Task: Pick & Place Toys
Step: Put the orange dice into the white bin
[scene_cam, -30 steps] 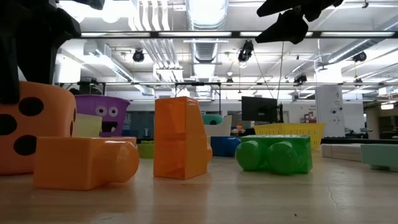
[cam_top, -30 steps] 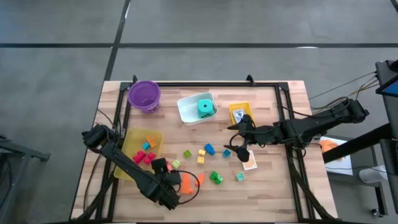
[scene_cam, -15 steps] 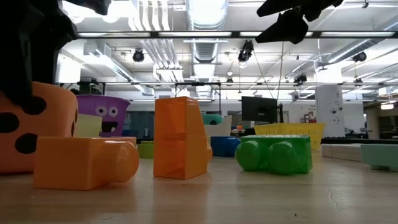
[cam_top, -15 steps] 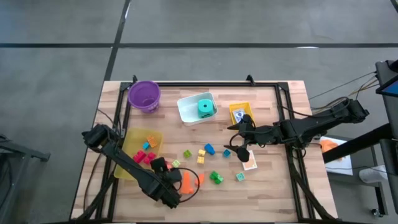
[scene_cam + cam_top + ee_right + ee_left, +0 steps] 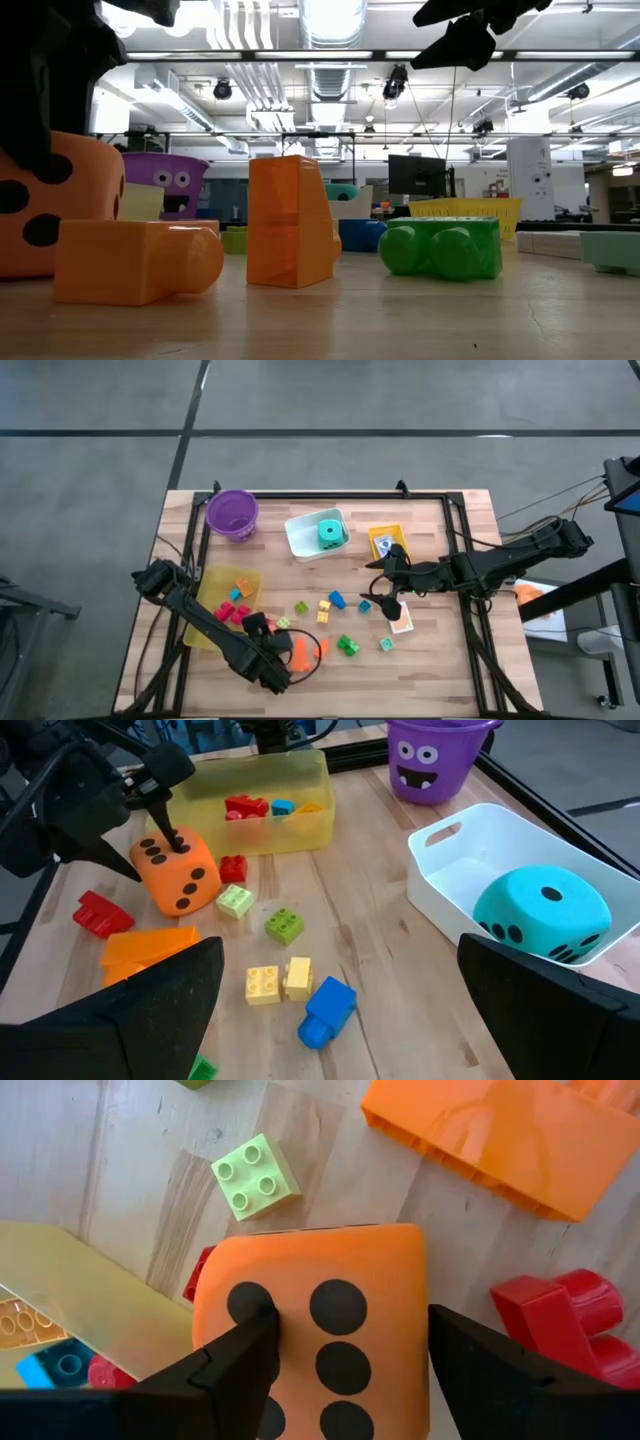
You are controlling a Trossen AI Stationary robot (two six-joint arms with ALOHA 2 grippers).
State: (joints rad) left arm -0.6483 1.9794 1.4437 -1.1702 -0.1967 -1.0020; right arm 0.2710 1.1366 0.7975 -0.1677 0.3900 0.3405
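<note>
Left tool (image 5: pixel 345 1365) clamped on orange die (image 5: pixel 312 1320), tabletop level

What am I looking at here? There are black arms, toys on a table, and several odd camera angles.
It is a robot with two arms at a wooden table. One camera looks straight down, one sits at table height, and one rides on each wrist. The left gripper has its two fingers on either side of an orange die, which rests tilted on the wood beside the yellow tray. The right gripper hangs open above small blocks. A teal die lies in the white tray. A purple bowl with a painted face stands in a far corner.
</note>
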